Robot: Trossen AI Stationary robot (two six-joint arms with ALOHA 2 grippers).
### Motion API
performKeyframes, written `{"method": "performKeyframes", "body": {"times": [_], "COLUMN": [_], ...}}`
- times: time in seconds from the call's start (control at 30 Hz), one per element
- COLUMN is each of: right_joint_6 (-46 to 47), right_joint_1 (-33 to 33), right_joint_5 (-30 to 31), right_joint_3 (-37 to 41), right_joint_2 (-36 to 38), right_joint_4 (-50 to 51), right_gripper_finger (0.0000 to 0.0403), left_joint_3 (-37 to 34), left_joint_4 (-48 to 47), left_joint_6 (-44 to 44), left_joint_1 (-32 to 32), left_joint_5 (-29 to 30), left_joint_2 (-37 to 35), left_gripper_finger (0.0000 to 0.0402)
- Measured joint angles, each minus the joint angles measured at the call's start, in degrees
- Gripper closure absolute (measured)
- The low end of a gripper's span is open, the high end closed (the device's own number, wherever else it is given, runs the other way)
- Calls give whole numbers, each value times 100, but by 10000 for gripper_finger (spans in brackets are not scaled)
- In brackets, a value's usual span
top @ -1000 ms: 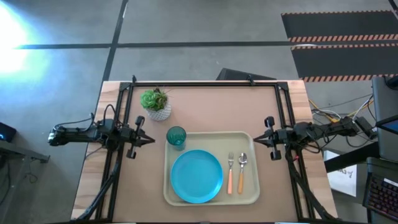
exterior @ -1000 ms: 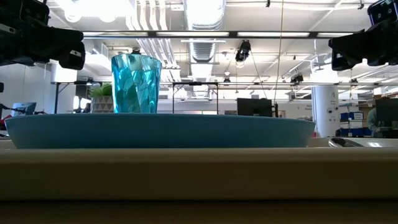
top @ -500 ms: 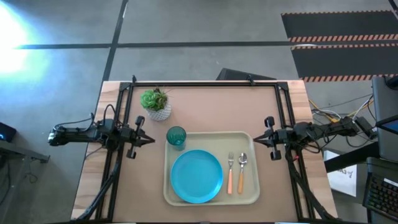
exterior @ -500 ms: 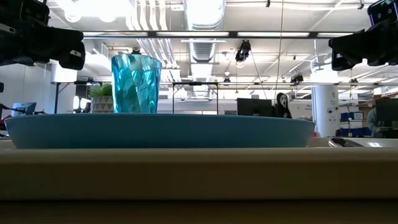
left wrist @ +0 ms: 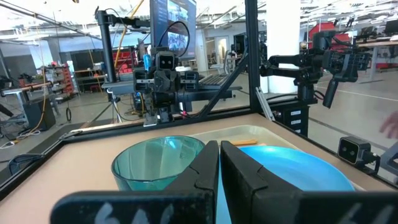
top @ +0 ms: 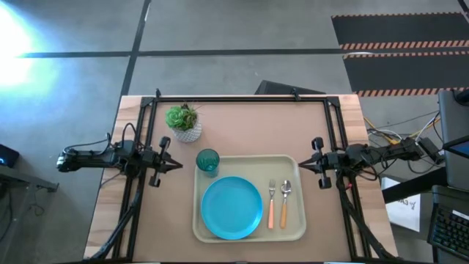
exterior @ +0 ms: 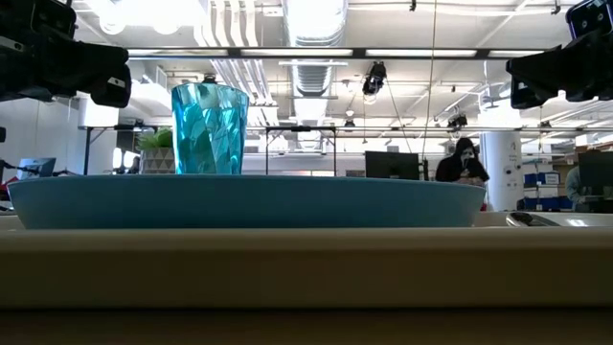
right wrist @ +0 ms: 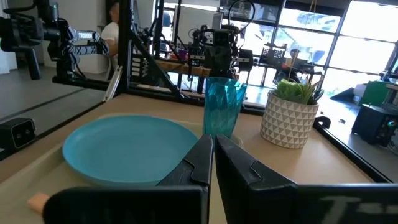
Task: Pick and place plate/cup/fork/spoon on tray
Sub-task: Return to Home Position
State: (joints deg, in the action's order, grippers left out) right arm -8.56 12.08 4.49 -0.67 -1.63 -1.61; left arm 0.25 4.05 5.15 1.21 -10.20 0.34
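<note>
From above, the tray [top: 249,235] lies on the bench [top: 146,213] with its long side running left to right. The plate [top: 231,207] sits flat in the tray's left half. To its right the fork [top: 271,203] and spoon [top: 284,200] lie side by side, parallel, their long axes running front to back: metal heads toward the far side of the bench, orange handles toward the near edge. The cup [top: 207,161] stands upright at the tray's far left corner, by the rim. A potted plant [top: 184,122] stands on the bench beyond it. The left gripper [top: 178,165] hangs just left of the tray, the right gripper [top: 302,165] just right of it, each pointing inward.

At bench height, the plate [exterior: 244,201] spreads wide behind the tray's rim [exterior: 306,264], the cup [exterior: 209,127] upright behind it. A person [exterior: 462,161] stands far back in the room.

The left wrist view shows the left arm's own fingers [left wrist: 205,171] pressed together on nothing, with the cup [left wrist: 158,163] and plate [left wrist: 298,171] ahead.

The right wrist view shows that arm's fingers [right wrist: 202,165] likewise clenched and empty, facing the plate [right wrist: 127,149], the cup [right wrist: 222,107] and the plant [right wrist: 291,115].
</note>
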Motion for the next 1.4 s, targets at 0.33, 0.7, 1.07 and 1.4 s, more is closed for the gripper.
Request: {"method": "performKeyframes", "body": {"times": [0.33,0.7,1.07,1.4], "right_joint_6": [0,0,-566,531], "right_joint_1": [0,0,4,4], "right_joint_5": [0,0,-1840,-5738], "right_joint_3": [0,0,0,0], "right_joint_2": [-2,-2,-23,-33], "right_joint_4": [-1,-1,-107,-303], "right_gripper_finger": [394,394,394,394], "left_joint_3": [0,0,0,0], "left_joint_4": [0,0,-2,-2], "left_joint_6": [0,1,2,2], "left_joint_1": [0,-1,-1,-2], "left_joint_5": [0,-2,-2,-2], "left_joint_2": [0,0,0,0], "left_gripper_finger": [402,402,402,402]}}
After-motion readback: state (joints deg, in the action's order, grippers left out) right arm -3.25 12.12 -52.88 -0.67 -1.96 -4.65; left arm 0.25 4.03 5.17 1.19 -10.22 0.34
